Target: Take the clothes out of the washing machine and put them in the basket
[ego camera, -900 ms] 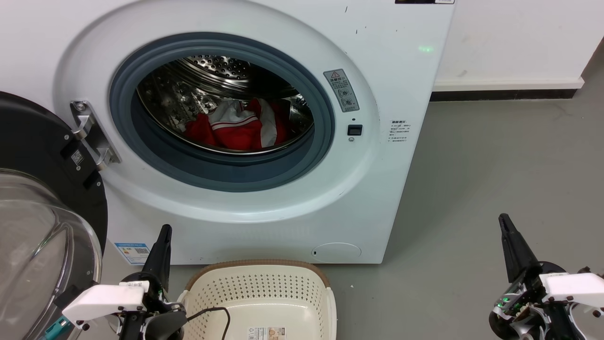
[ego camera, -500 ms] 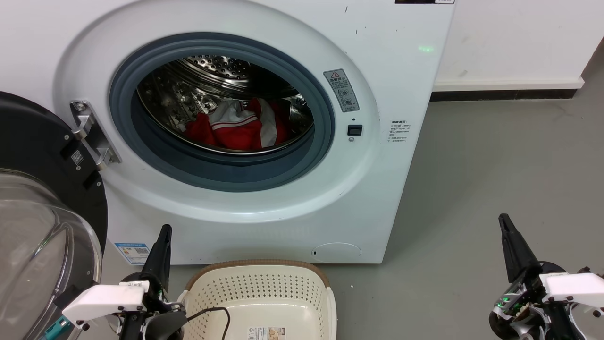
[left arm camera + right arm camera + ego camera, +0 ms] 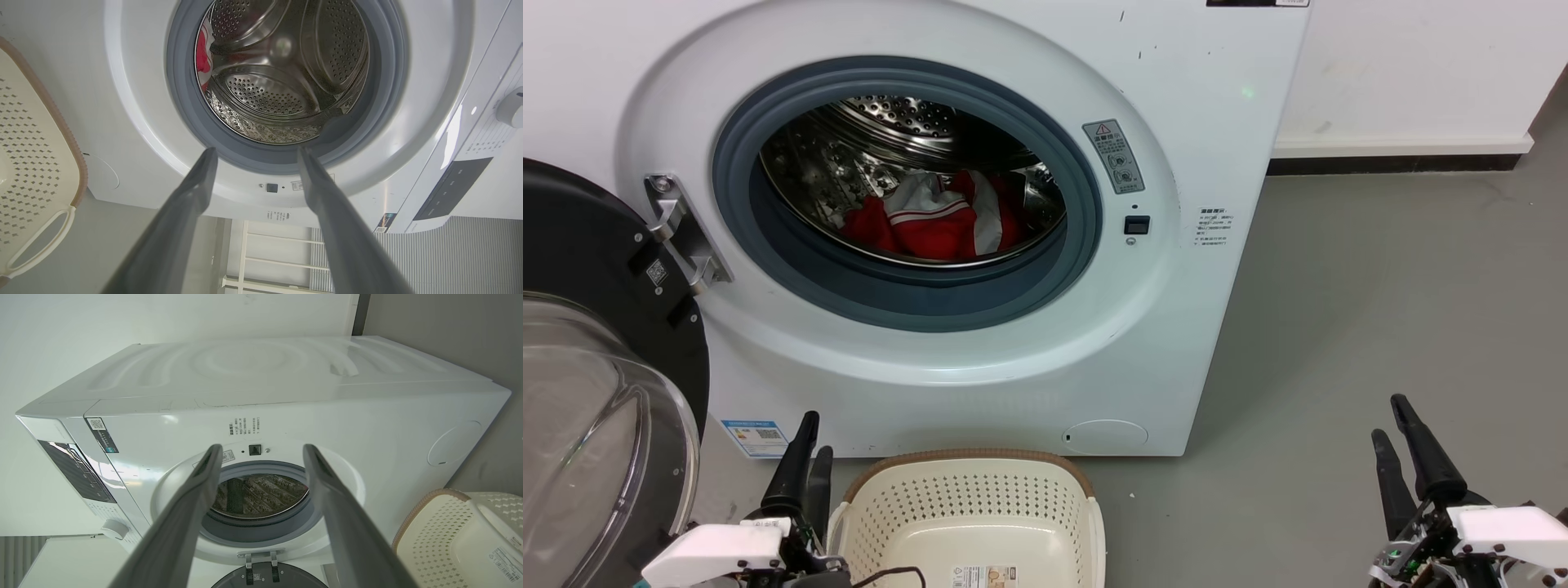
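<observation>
The floor [image 3: 1339, 286] is grey, with a white wall [image 3: 1413, 65] behind it. The washing machine [image 3: 1192, 122] has its door [image 3: 588, 245] swung wide open on the left. The clothes [image 3: 931, 224] lie in a red and white heap at the bottom of the drum [image 3: 890, 122]. They look soft, floppy and light, though they may be heavier if wet. A pinch on a raised fold on top should lift them. A loose end could drag on the grey ring [image 3: 1086, 245]. The basket [image 3: 964, 498] sits empty on the floor, just in front of the machine. The left gripper [image 3: 815, 433] is low, just beside the basket. The right gripper [image 3: 1388, 418] is low too, well off to the other side. Both point up at the machine, fingers spread apart, holding nothing.
</observation>
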Tool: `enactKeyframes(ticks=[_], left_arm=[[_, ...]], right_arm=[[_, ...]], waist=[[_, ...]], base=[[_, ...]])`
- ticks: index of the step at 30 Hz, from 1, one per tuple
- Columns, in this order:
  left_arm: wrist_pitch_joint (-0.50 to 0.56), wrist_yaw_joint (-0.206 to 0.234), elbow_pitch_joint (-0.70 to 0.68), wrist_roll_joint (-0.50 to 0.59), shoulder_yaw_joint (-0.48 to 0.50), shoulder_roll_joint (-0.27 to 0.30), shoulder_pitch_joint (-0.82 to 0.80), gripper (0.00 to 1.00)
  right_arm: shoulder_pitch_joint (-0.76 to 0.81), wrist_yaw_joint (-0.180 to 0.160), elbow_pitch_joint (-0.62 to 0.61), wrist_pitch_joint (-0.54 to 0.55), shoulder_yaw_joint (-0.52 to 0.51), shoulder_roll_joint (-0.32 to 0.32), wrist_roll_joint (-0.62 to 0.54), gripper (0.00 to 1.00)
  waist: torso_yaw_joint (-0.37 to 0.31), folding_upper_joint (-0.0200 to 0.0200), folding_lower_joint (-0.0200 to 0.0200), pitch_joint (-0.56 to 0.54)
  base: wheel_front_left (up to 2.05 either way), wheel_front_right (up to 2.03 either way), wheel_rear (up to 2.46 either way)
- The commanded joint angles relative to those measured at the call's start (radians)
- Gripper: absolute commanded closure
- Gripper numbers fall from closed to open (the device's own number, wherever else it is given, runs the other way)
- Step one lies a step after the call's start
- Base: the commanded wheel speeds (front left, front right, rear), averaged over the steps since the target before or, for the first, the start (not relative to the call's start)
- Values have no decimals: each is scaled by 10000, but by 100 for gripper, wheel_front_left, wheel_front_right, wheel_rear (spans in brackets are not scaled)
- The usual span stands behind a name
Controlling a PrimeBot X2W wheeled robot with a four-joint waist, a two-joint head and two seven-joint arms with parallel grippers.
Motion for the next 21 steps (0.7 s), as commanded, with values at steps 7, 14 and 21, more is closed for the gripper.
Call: enactKeyframes(ticks=[7, 14, 21], left_arm=[[-415, 65, -549, 991, 89, 17, -120, 0], [-742, 370, -1134, 2554, 41, 19, -55, 0], [-1045, 855, -1623, 4293, -166, 20, 47, 0]], right_arm=[[-90, 2, -388, -404, -99, -15, -956, 0], [-4, 2, -942, -733, -149, -16, -2573, 0], [145, 2, -1534, -1036, 52, -17, -4501, 0]], waist=[[4, -1, 0, 18], [4, -1, 0, 55], [2, -1, 0, 97]], base=[[0, 0, 0], [0, 0, 0], [0, 0, 0]])
